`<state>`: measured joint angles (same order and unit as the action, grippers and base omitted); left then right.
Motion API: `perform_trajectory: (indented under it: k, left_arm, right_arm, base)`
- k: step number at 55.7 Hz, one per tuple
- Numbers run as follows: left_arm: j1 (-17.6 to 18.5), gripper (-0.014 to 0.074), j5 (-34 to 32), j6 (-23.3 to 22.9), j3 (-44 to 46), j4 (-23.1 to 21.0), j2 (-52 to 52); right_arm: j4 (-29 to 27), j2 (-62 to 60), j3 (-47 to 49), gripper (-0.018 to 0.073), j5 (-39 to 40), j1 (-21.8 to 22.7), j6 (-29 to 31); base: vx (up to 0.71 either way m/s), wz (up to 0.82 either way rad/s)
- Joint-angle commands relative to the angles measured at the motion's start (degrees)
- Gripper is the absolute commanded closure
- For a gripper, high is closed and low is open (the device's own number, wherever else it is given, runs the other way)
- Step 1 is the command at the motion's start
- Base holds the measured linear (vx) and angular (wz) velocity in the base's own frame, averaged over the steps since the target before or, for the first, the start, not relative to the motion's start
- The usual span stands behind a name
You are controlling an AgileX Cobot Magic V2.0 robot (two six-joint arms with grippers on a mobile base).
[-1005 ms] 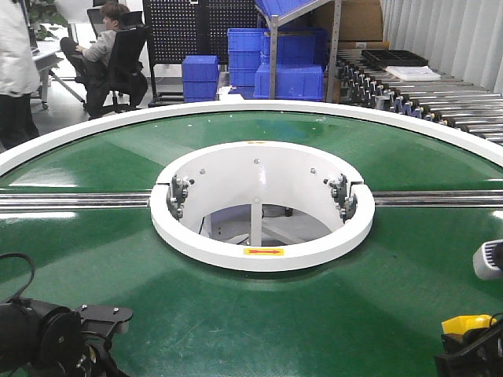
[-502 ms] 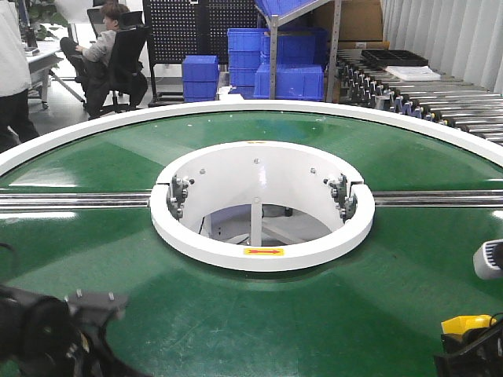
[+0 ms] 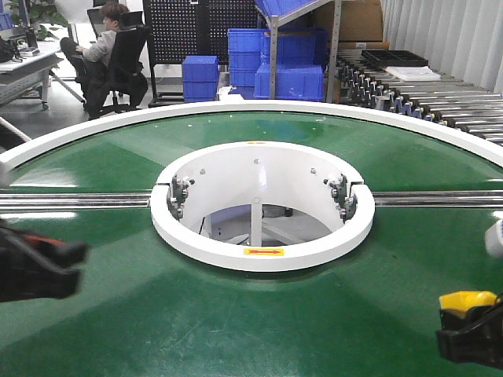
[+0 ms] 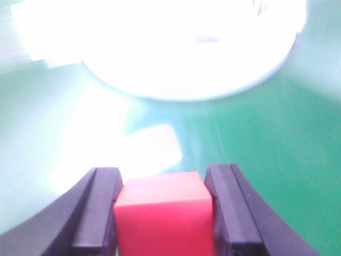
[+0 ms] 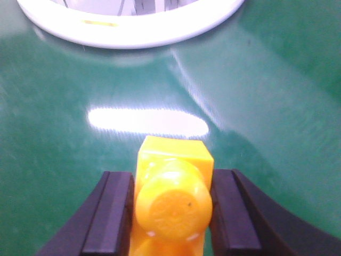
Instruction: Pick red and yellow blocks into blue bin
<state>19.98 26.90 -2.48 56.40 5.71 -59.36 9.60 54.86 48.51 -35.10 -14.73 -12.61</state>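
Holding the red block in the left gripper, with the jaws closed flat against its two side faces, above the green worktop. Showing in the front view only as a dark blur with a red streak at the left edge, so giving no reading of height there.

Seeing the white ring at the centre of the worktop, and finding nothing lying loose on the green around it.

Carrying the yellow block in the right gripper at the lower right, with the jaws shut on its sides and a rounded yellow stud facing the wrist camera.

Not finding the blue bin in any view. Seeing only stacked blue crates well apart behind the worktop, and not taking those for the drop target. Judging both picks as done and both drops as not yet made.

Risking, on the left, a slip during a fast swing: gripping smooth faces, apparently low on the block, with little to stop it sliding out. Risking, on the right, a twist in the grasp, given the rounded part sitting between the jaws. Risking a release off target, with the bin out of sight and a block likely bouncing or rolling away on the slick green surface. Risking contact between the two arms if both are heading for one bin together.
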Motion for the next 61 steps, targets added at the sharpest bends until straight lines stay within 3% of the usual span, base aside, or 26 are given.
perform_trajectory:
  k: [1, 21, 61]
  left_arm:
    - [0.32, 0.0597, -4.6, -0.08, -0.17, 3.11, 6.05]
    - [0.32, 0.0596, -9.58, -1.49, -13.07, 4.31, 21.26]
    - [0.32, 0.0594, -9.58, -1.49, -14.01, 4.31, 22.06]
  right_arm:
    - [0.92, -3.4, 2.06, 0.0568, 5.16, 0.17, 0.14]
    - [5.1, -9.07, 1.73, 0.0568, 6.1, 0.17, 0.21]
    - [5.09, -9.07, 1.73, 0.0568, 5.54, 0.17, 0.61]
  base:
    - [0.0, 0.0]
    - [0.0, 0.0]
    - [0.0, 0.0]
